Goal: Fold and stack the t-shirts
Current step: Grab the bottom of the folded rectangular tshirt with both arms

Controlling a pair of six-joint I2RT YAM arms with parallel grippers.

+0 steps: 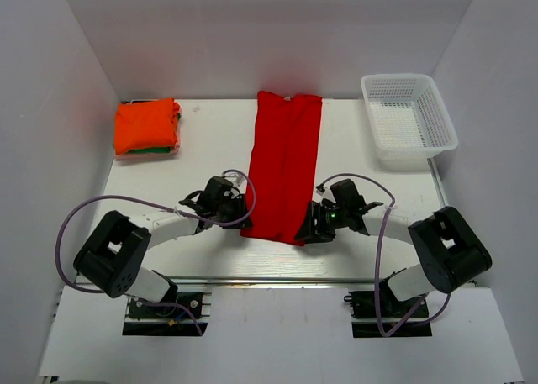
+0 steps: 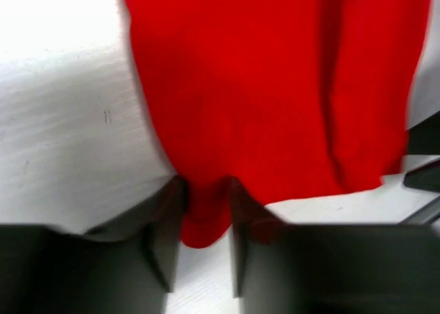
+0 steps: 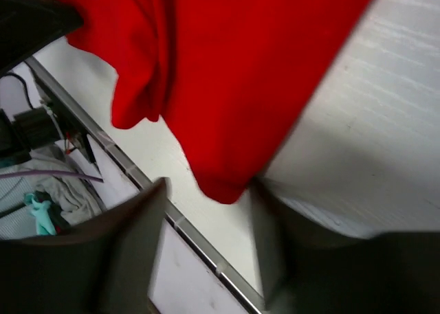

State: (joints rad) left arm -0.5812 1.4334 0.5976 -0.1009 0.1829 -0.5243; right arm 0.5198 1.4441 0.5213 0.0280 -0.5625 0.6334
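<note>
Item: red t-shirt (image 1: pixel 284 165), centre of the white surface (image 1: pixel 193 157), already folded lengthwise into a narrow strip running from 12 o'clock to 6 o'clock. Near end: its 7 o'clock corner sits between the left fingers (image 2: pixel 159 245), not yet clenched on the cloth; its 5 o'clock corner lies in the gap of the right fingers (image 3: pixel 130 231), which stand spread and do not appear to clamp it. Stack: folded orange t-shirt (image 1: pixel 145 123) at 10 o'clock, on top of a green t-shirt (image 1: pixel 160 149) showing only at its near edge. White mesh basket (image 1: pixel 402 78) at 2 o'clock, nothing visible in it. Status, by judgement: two shirts done and stacked. The red one still needs its crosswise fold and then transfer onto the stack.
</note>
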